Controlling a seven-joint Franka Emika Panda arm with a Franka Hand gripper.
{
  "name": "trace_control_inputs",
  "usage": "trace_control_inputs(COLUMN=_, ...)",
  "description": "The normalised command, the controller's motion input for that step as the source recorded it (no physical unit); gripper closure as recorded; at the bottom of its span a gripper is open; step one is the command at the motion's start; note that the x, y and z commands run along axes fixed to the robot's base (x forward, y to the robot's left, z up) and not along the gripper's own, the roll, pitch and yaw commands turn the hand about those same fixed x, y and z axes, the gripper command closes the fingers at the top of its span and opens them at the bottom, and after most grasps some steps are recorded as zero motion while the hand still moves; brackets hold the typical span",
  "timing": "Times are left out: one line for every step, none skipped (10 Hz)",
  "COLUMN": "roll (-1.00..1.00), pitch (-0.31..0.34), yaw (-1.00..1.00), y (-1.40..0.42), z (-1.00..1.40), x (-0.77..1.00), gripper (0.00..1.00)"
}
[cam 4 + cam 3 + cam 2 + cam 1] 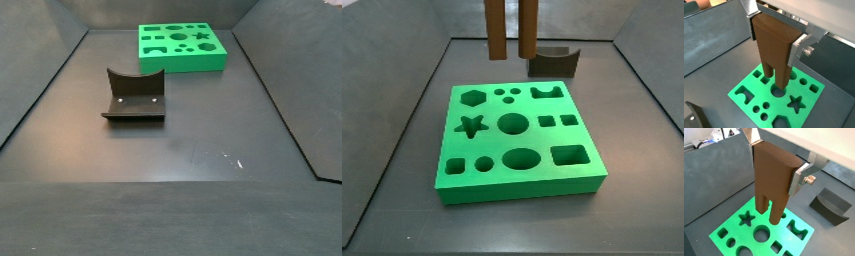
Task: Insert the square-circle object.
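My gripper [775, 165] is shut on a tall brown piece with two prongs, one round and one square: the square-circle object [773, 175]. The silver fingers [797, 180] clamp its upper end, as both wrist views show [775, 40]. The prongs [512, 30] hang upright in the air over the far side of the green board [543, 140], clear of its holes. The board has round, square, star and hexagon holes and also shows in both wrist views [731, 235] [751, 95]. In a side view the board [181, 62] lies far back and the gripper is out of view.
The fixture [134, 95], a dark L-shaped bracket with a scooped top, stands on the dark floor apart from the board; it also shows in a side view [553, 62] and both wrist views [832, 205] [692, 117]. Grey walls [711, 178] surround the floor.
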Motion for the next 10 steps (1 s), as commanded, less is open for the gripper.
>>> trace_control_inputs(roll=0.5, pitch=0.0, yaw=0.0, y=-0.73, z=-0.33, x=0.0, gripper=1.0)
trace_control_inputs(roll=0.5, pitch=0.0, yaw=0.0, y=-0.67, z=-0.19, x=0.0, gripper=1.0)
trace_control_inputs(roll=0.5, pitch=-0.004, yaw=0.0, y=-0.72, z=-0.25, x=0.0, gripper=1.0)
trace_control_inputs(roll=0.46, pitch=-0.046, yaw=0.0, y=-0.81, z=-0.39, x=0.0, gripper=1.0)
trace_control_inputs(roll=0.43, pitch=-0.046, yaw=0.0, y=-0.83, z=-0.49, x=0.0, gripper=1.0)
trace_control_inputs(roll=0.23, pitch=-0.016, yaw=0.21, y=-0.88, z=-0.94, x=-0.32, gripper=1.0)
trace_control_inputs(roll=0.19, pitch=0.106, yaw=0.35, y=-0.87, z=-0.85, x=-0.19, gripper=1.0)
trace_control_inputs(roll=0.14, pitch=0.08, yaw=0.3, y=-0.87, z=-0.73, x=-0.19, gripper=1.0)
trace_control_inputs(roll=0.04, pitch=0.04, yaw=0.2, y=-0.88, z=-0.59, x=-0.3, gripper=1.0)
trace_control_inputs(roll=0.0, pitch=0.0, yaw=0.11, y=-0.94, z=-0.43, x=-0.29, gripper=1.0)
